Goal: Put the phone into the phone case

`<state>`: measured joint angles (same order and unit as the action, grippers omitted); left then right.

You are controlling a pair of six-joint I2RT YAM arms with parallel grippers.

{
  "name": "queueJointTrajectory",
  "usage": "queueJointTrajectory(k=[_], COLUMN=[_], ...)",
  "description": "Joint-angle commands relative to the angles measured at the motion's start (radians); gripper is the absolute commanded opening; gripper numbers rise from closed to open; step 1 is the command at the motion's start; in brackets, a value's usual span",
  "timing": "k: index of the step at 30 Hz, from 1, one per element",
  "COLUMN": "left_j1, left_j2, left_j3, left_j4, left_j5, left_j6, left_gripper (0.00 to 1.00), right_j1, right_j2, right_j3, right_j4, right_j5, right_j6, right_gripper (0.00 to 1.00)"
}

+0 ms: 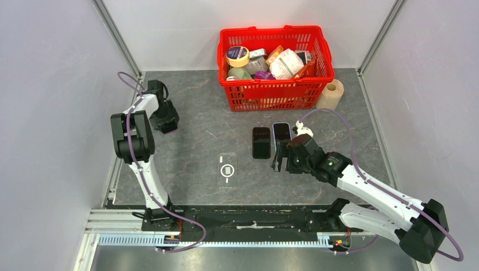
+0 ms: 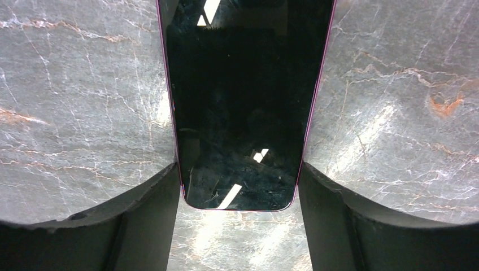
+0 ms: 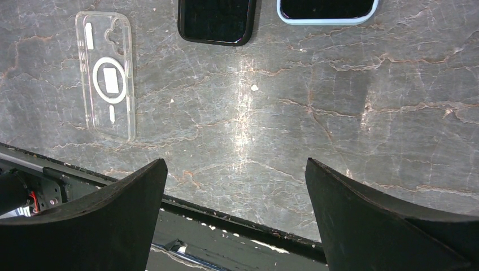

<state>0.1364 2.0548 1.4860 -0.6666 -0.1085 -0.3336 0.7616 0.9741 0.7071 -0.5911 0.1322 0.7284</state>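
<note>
The left jaws are clamped across a dark-screened phone with a thin pink rim (image 2: 243, 113). Its long edges sit against the inner faces of both black fingers (image 2: 152, 226), at the far left of the grey marble-patterned counter (image 1: 192, 147). The clear plastic phone case with a white ring (image 1: 227, 168) lies flat near the counter's middle, well apart from that phone. The right jaws stand wide apart with nothing between them, just beside a light-blue-rimmed phone (image 1: 281, 133) and a black phone (image 1: 261, 142), which lie side by side. Behind these sits a red plastic basket (image 1: 271, 93) full of groceries, with a beige roll (image 1: 330, 94) just beside its right corner.
</note>
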Motion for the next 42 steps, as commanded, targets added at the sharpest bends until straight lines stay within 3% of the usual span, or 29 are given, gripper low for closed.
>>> queueJointTrajectory(k=[1,5,9,25,34,42], left_j1=[0.002,0.001,-0.011,-0.187,-0.314,-0.374], left_j2=[0.055,0.052,0.019,-0.433,-0.666,-0.845], left_j3=[0.007,-0.004,-0.055,-0.611,-0.882,-0.998], left_j4=[0.019,0.012,0.020,0.278,0.408,0.430], left_j5=[0.047,0.078,0.116,0.220,0.256,0.294], left_j6=[-0.006,-0.041,-0.091,-0.342,-0.406,-0.439], left_gripper=[0.68,0.50,0.43,0.40,0.39,0.39], right_j1=[-0.003,-0.002,-0.002,-0.027,-0.038,-0.032], right_j2=[-0.016,-0.005,0.007,0.181,0.422,0.672], right_j3=[-0.007,-0.006,-0.002,0.080,0.238,0.430], right_j4=[0.022,0.026,0.034,0.159,0.262,0.337], right_j5=[0.007,0.012,0.010,-0.107,-0.246,-0.330], right_j6=[-0.016,-0.015,-0.018,0.010,0.049,0.064], right_gripper=[0.99,0.99,0.99,0.99,0.99,0.90])
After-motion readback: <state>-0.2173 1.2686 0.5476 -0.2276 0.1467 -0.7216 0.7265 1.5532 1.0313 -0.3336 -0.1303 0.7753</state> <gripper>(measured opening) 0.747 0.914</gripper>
